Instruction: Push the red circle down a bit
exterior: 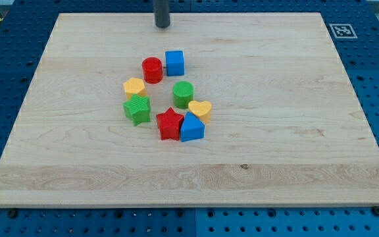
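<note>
Red circle [152,69]: task block, short round cyl., standing flat on the wooden board [295,145], at the top of the block cluster.
Tip [162,26]: dark rod end, no jaws so nothing to open or close, holds nothing; touches no block.
Tip vs red circle: tip sits toward view's top of red circle, a shade to view's right of it, bare board between, clearly apart.
Key relation: red circle lies toward view's bottom from tip, nearly straight line; push dir. wanted = same way. Judgement: tip already on the correct side, needs slight shift to view's left to line up w/ centre, else block may skid off to view's left.
Blue cube [174,62]: just to view's right of red circle, touching or nearly, can't tell which. Risk: tip clips it on the way in.
Yellow block [134,86]: view's bottom-left of red circle, close; shape looks hexagon-ish, not sure.
Green cyl. [183,93]: view's bottom-right of red circle, near.
Path below red circle: small open gap btw. yellow block and green cyl.; room for "a bit" only, I judge.
Further out from red circle, toward view's bottom: green star-ish block [137,109], red star [170,123], yellow heart [201,109], blue block [191,128] (wedge/triangle?).
Progress: push not yet begun, as far as contact shows.
</note>
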Robot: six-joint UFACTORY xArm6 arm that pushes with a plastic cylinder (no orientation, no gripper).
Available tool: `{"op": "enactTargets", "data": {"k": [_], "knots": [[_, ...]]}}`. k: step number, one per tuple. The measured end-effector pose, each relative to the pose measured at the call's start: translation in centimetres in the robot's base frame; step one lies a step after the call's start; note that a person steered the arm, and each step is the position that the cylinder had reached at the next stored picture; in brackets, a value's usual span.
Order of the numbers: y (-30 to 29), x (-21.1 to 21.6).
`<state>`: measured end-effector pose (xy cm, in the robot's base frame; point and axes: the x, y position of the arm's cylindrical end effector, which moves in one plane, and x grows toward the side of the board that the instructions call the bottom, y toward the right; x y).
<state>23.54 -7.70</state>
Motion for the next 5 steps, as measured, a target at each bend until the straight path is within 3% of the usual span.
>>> {"op": "enactTargets", "data": {"k": [3,4,5], "knots": [[-1.7,3.3],[-2.0,7.3],[-2.0,7.2]]}}
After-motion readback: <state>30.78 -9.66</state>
